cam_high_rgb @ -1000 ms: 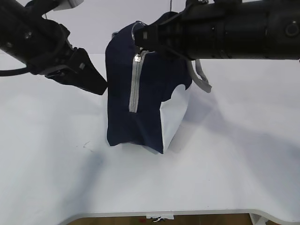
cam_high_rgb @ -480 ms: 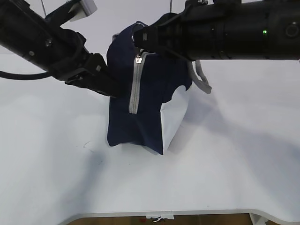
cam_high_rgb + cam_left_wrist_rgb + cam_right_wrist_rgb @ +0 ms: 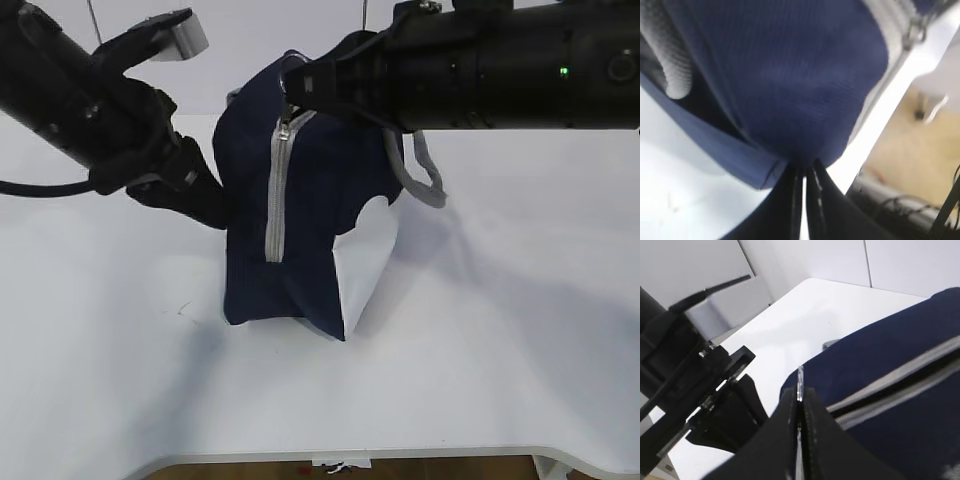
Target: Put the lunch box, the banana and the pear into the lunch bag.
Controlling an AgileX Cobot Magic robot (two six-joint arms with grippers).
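Lunch bag (image 3: 310, 210) pinched by both end effectors: left (image 3: 215, 205) sidewall, right (image 3: 292, 88) ring pull.

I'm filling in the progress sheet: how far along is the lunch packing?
Late stage, apparently. No lunch box, banana or pear shows on the white table, though the contents of the navy-blue fabric lunch bag are hidden. In hand: the left gripper pinches the bag's side fabric; the right gripper clamps the metal ring pull. Left: closing the grey zipper.
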